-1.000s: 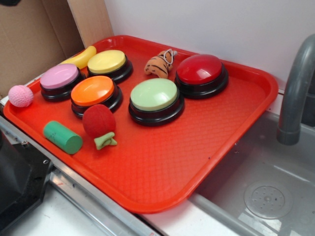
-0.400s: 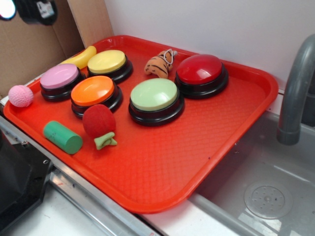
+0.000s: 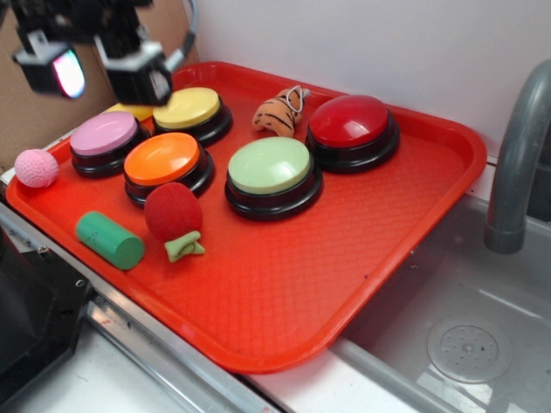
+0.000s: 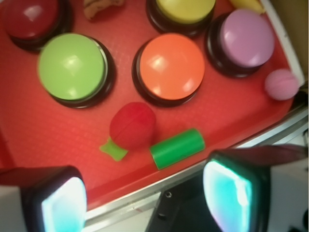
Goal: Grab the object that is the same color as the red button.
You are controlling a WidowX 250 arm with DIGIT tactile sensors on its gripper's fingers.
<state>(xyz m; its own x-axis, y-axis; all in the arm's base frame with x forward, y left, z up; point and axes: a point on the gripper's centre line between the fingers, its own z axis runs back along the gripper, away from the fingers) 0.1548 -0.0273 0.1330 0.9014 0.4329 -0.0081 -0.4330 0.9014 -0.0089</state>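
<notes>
The small fuzzy red round toy [image 3: 172, 212] with a light-green leafy tuft lies on the red tray [image 3: 284, 292], just in front of the orange button; it also shows in the wrist view [image 4: 132, 124]. The dark-red dome button [image 3: 351, 125] stands at the tray's back right, and in the wrist view [image 4: 30, 20] at the top left. My gripper [image 3: 96, 70] hangs high over the tray's front left part, well above and near the toy. It is open and empty, its two fingers [image 4: 231, 193] wide apart.
Green [image 3: 271, 172], orange [image 3: 164, 163], pink [image 3: 105, 139] and yellow [image 3: 189, 112] buttons stand on the tray. A green cylinder [image 3: 110, 240], pink ball [image 3: 36, 168], striped plush [image 3: 277, 112] and yellow banana are there too. A sink and grey faucet [image 3: 516, 172] are at the right.
My gripper has come down and to the right into the exterior view, from the top left corner to above the tray's front left part. The objects on the tray have not moved.
</notes>
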